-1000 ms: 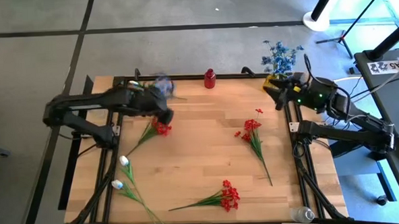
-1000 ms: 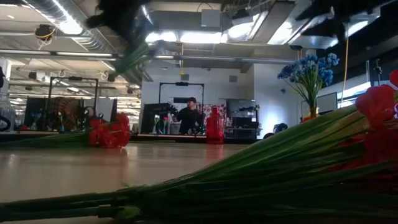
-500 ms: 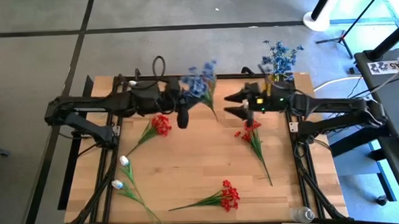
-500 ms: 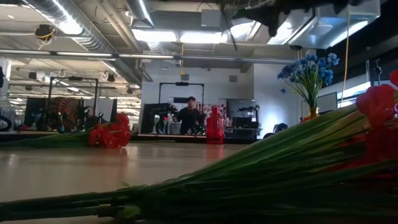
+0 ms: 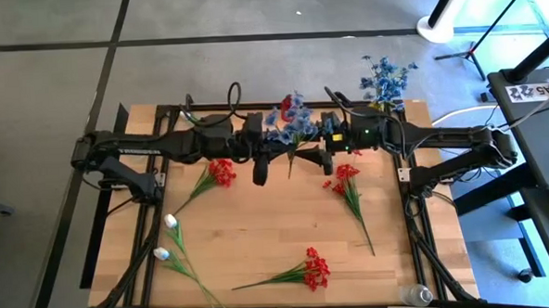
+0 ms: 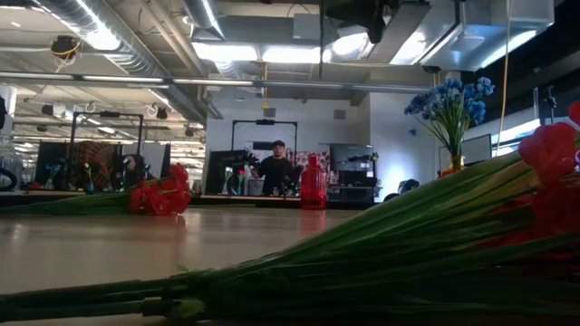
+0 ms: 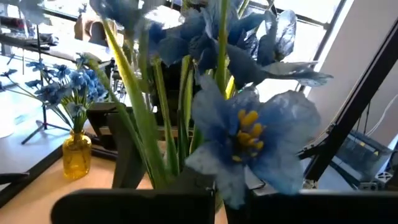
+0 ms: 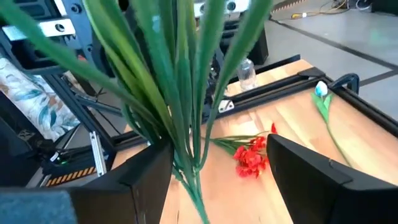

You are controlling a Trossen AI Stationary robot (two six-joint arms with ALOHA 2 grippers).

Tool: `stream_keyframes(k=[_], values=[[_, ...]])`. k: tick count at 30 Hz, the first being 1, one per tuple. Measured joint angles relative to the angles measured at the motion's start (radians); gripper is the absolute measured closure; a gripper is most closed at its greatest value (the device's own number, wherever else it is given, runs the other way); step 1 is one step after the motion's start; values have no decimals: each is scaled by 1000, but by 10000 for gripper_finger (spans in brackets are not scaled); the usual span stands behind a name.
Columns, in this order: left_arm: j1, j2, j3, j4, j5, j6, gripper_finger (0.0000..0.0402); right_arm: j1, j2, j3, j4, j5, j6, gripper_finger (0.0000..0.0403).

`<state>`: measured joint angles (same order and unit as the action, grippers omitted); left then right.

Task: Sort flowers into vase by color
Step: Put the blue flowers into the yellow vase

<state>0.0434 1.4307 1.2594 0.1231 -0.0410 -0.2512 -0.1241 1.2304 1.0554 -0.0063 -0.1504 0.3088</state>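
Two pincers meet above the worktop's far middle, and I'm mid-handover. Nearest me, red flowers and white flowers lie waiting on the wood. Farther out, my left pincer is clamped on the blue flower, held aloft; my right pincer is spread around its stems. I'd close right fully before letting go left. Beyond, the yellow vase holds blue blooms.

Both arms extended inward, meeting mid-table; left gripper closed; right gripper spread — fingers apart.
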Motion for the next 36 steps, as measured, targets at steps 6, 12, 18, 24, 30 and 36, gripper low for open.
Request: stream_keyframes(k=[6, 12, 18, 24, 30, 36], values=[[1, -15, 0, -6, 4, 0, 397, -2, -3, 3, 1, -76, -5, 134], [4, -64, 0, 2, -5, 30, 397, -2, -15, 54, 5, -121, 46, 134], [11, -69, 0, -16, 11, 29, 396, -1, -3, 62, 23, 27, -1, 122], [11, -69, 0, -21, 13, 29, 396, 1, 13, 62, 49, -31, 45, 75], [13, -69, 0, -22, 12, 45, 396, 0, 82, 61, 141, -71, 47, 67], [13, -69, 0, -29, 3, 52, 383, -1, 90, 61, 148, -3, 50, 164]])
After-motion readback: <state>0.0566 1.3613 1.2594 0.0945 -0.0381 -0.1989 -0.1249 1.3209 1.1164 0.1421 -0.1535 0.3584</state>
